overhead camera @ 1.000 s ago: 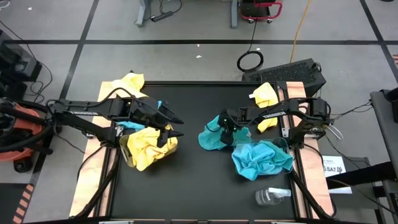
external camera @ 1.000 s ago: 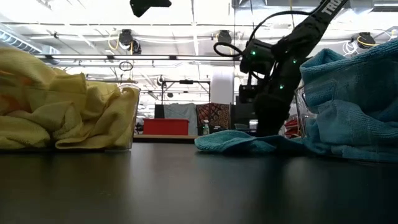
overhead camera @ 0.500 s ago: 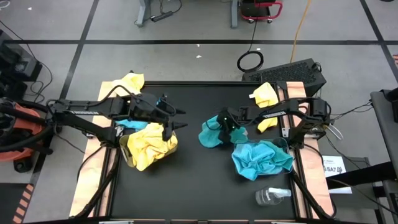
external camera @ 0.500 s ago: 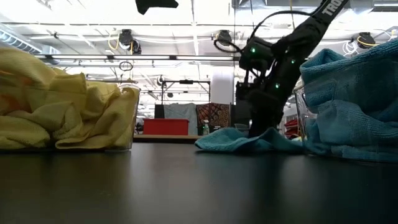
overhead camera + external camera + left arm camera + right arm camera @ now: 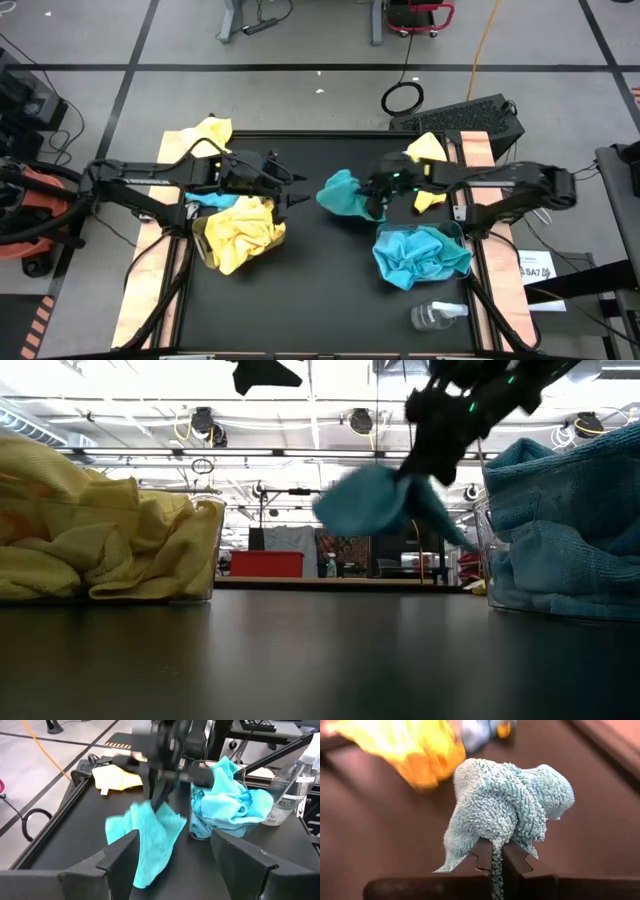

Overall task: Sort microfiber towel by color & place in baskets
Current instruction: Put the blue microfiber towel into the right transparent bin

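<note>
You had the right gripper (image 5: 374,196) clamped tight on a turquoise towel (image 5: 341,192), pinched by a fold between the jaws, as the right wrist view showed plainly, and the cloth hung clear of the black table (image 5: 320,290) near its middle, with open space under it in the low view. That put you in the carry step for a blue piece. The blue basket (image 5: 422,255) sat on your right side of the table, already heaped with turquoise cloth, while the yellow basket (image 5: 238,232) stood full on the left, a blue towel (image 5: 205,201) just beside it. The left gripper (image 5: 290,192) hovered above the table near the yellow basket, its fingers spread and holding nothing. Your next move, as I judged it, called for swinging the held towel over the blue heap and letting go high enough that the mound would not snag the fingers. Loose yellow towels (image 5: 424,152) remained at the table's far corners for later.
</note>
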Motion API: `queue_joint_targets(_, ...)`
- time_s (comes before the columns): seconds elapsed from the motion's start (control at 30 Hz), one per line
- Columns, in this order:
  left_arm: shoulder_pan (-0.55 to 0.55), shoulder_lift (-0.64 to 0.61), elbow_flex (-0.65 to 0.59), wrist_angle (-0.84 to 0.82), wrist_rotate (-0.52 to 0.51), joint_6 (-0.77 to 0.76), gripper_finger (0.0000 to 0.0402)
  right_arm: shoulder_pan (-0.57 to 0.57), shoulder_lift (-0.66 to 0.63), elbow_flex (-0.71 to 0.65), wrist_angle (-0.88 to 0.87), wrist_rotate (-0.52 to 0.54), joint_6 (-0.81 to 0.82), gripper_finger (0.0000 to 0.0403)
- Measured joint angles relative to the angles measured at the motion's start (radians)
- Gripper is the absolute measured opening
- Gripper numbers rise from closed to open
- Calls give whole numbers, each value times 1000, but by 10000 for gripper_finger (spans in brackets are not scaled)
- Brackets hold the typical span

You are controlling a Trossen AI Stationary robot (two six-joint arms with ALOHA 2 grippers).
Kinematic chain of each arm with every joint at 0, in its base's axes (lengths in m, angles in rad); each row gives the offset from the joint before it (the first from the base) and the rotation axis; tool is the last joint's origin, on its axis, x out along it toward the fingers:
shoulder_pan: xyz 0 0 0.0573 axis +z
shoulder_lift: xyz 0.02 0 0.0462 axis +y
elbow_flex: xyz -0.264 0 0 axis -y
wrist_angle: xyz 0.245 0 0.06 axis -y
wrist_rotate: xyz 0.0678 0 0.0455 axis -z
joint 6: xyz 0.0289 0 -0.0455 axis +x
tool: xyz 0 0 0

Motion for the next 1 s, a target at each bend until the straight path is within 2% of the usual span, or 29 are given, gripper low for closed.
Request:
queue_joint_targets(0.4, 11, 70, -1, 96, 0, 67, 252, 19, -386, 1, -32, -143, 19, 0)
queue_joint_targets(0.67, 63, 71, -1, 86, 13, 71, 252, 58, -588, 2, -79, -296, 14, 0)
queue_joint_targets(0.77, 78, 71, -1, 78, 30, 71, 252, 74, -643, 2, -177, -334, 17, 0)
queue_joint_targets(1.0, 104, 71, -1, 34, 37, 71, 252, 114, -711, 2, -524, -340, 82, 0)
